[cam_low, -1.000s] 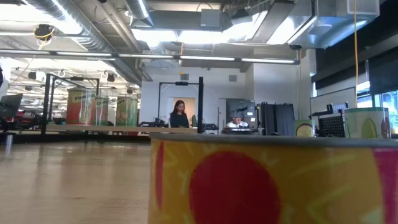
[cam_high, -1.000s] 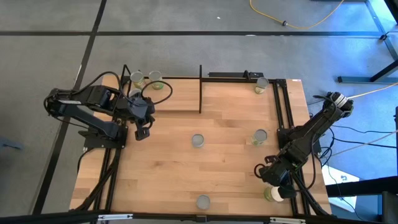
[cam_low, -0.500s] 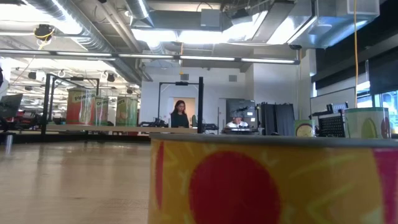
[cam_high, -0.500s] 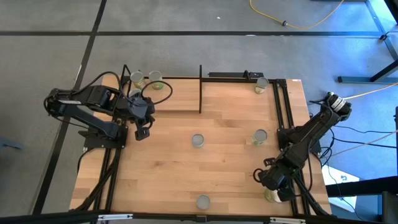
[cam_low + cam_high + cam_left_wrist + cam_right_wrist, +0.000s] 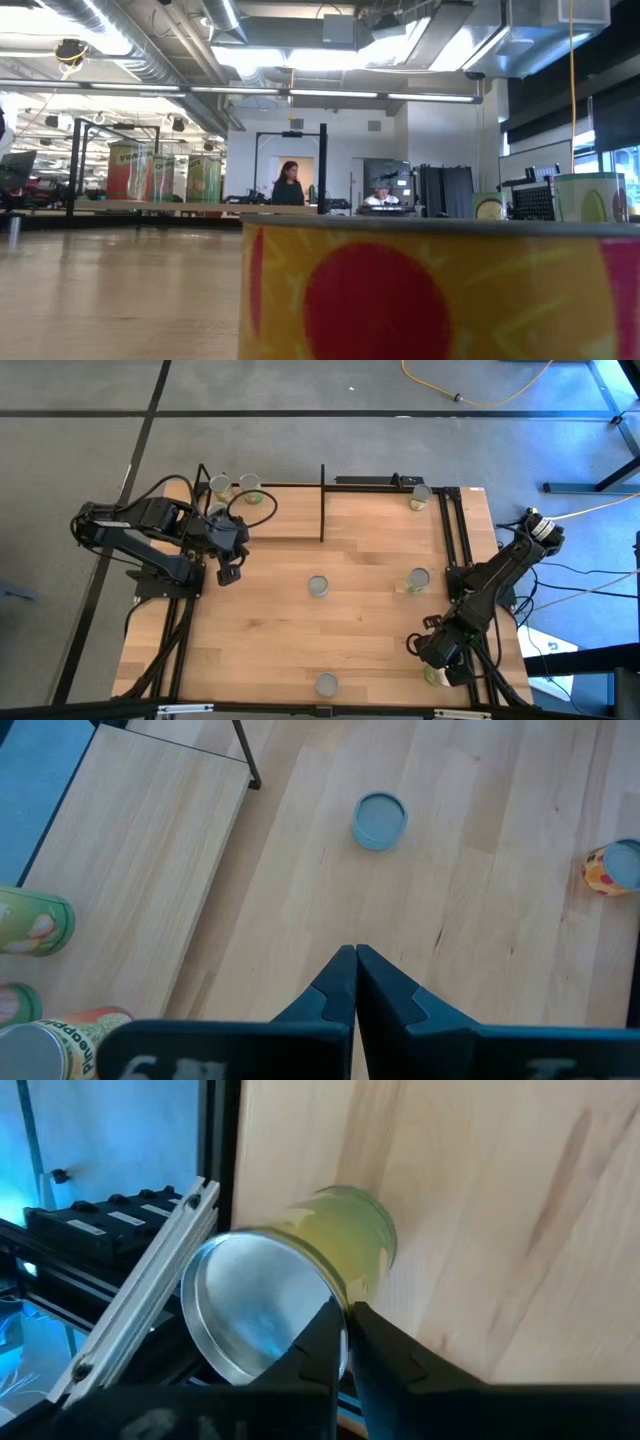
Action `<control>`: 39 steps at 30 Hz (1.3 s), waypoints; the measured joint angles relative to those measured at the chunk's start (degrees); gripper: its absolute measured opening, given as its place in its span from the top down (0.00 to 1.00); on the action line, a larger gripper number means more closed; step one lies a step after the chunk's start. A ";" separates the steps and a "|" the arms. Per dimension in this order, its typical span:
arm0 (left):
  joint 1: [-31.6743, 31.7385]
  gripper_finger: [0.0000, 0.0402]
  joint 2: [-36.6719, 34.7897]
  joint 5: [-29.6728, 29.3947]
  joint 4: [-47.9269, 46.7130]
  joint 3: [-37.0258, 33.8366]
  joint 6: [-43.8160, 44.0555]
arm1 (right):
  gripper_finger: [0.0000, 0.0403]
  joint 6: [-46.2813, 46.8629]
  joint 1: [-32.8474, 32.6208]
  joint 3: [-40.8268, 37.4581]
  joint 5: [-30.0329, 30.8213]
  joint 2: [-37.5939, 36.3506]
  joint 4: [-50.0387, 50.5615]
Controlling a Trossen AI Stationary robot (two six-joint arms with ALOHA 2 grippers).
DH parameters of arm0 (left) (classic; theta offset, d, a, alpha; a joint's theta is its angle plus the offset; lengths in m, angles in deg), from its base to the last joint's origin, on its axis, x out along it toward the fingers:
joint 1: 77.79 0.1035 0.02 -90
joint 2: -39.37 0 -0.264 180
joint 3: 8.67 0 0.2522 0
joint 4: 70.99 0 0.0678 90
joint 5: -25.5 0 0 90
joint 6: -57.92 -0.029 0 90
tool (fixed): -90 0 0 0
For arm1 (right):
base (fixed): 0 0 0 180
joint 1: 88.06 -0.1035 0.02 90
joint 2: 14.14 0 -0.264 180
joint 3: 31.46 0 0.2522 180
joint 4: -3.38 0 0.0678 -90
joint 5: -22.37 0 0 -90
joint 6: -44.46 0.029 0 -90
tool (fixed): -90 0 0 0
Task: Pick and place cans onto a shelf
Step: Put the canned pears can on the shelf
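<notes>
Several cans stand on the wooden table: one mid-table [image 5: 318, 586], one right of it [image 5: 416, 580], one at the near edge [image 5: 327, 684], one at the far right [image 5: 420, 495]. Three more [image 5: 220, 487] [image 5: 250, 486] stand at the shelf [image 5: 285, 520], a light board between black posts at the far left. My right gripper [image 5: 441, 658] is down over a yellow-green can [image 5: 350, 1245] at the table's near right corner, shut on it. My left gripper [image 5: 355, 955] hangs shut above the table, just in front of the shelf. My right gripper has the can's silvery top rim [image 5: 338, 1295] between its two fingertips, which stand almost together. The fingers come from above, slanting steeply down. The can stands with its bottom on the table, close to the table's right edge.
A black frame rail [image 5: 452, 550] runs along the table's right side, and a metal bar [image 5: 150, 1295] lies just beyond the held can. In the low view a red and yellow can [image 5: 430, 290] fills the foreground. People sit in the room far behind the table.
My right gripper has gone down and toward the table's near edge, onto the can at the near right corner, and now covers most of it in the high view. The can has stayed in place.
</notes>
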 joint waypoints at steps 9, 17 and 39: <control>0.01 1.00 0.00 0.00 0.00 0.00 -0.01 | 0.99 9.08 0.27 0.48 6.61 0.03 -1.46; 0.01 1.00 0.02 0.00 0.04 0.00 -0.01 | 1.00 12.56 4.90 5.36 14.45 0.45 0.26; 0.02 1.00 0.02 -0.02 0.02 0.00 -0.48 | 1.00 -10.97 28.00 16.68 17.63 0.31 8.45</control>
